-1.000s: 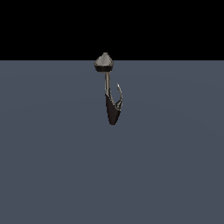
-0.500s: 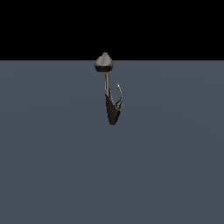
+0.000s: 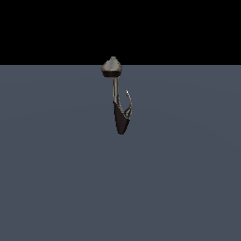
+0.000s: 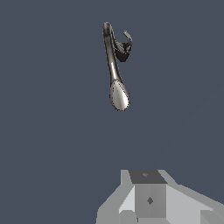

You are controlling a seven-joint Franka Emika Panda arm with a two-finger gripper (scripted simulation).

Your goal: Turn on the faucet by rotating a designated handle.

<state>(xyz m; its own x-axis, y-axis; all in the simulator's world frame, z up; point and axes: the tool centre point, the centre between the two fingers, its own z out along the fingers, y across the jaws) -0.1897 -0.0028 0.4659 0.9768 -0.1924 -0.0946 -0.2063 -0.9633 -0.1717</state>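
Faucet [image 3: 117,101] first: it stands alone on the grey floor [image 3: 56,179], near the middle of the exterior view, toward the far edge of the surface. Its grey cap [image 3: 112,67] sits on a thin stem above a black body that tapers to a point. The handle [image 3: 128,102] is the short curved wire branching off the body on the exterior view's right.

You are in the approach step, as I judge it; nothing touches the faucet yet. Next you need to bring the gripper [image 4: 148,199] across to that wire and push it round, steering clear of the cap and stem.

The exterior view shows no arm at all, only the fixture. The wrist view shows the gripper's pale body, well apart from the faucet, and looks along the stem with the cap nearest. The fingers are cut off by the frame, so I cannot tell whether they are spread or closed.
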